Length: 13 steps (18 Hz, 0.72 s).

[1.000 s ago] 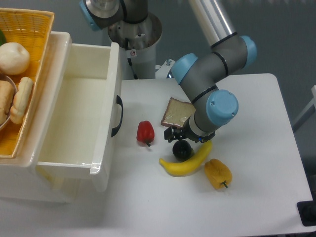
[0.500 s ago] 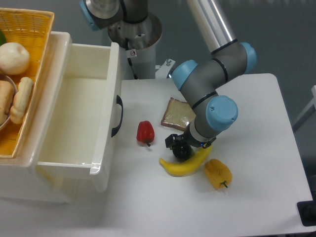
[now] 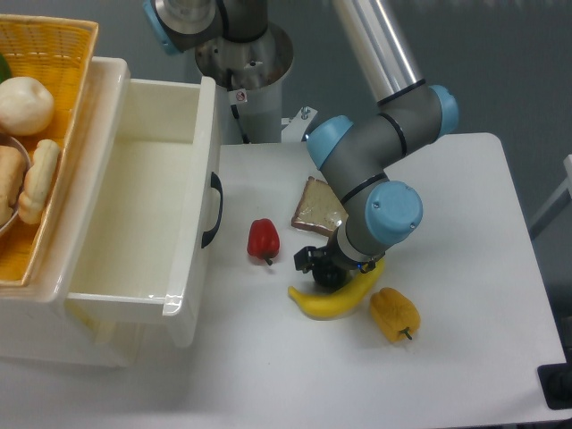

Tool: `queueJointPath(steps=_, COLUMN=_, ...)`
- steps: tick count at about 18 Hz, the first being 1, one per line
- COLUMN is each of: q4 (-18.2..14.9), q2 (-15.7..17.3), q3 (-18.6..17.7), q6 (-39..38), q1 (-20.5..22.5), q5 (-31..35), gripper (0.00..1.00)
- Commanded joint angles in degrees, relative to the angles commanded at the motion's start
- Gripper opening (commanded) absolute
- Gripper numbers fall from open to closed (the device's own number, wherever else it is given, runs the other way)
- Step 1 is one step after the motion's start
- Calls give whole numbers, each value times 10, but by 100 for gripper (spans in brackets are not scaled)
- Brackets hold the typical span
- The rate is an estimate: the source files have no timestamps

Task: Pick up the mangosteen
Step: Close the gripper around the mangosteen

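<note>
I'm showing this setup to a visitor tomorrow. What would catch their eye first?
The grey-and-blue arm, bent low at table centre, its gripper down over the dark mangosteen beside the banana. Next, the red pepper and yellow pepper on either side, and the open white drawer at left.

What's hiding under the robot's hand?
Under the gripper a little of something dark and round peeks out, probably the mangosteen, touching the banana. The gripper covers most of it, so its stem and whether the fingers hold it can't be seen.
</note>
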Motion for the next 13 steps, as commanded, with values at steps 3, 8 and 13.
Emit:
queueJointPath(steps=3, q4=3, q2=-5, q3=2, q6=1, q1=-3, q5=2, gripper=99)
queueJointPath(steps=8, q4=11, q2=-8, q3=0, q6=2, q1=-9, q5=21, gripper=96)
queueJointPath(steps=13, q4=10, q2=-4, q3=0, q6=4, q1=-9, q5=21, gripper=66)
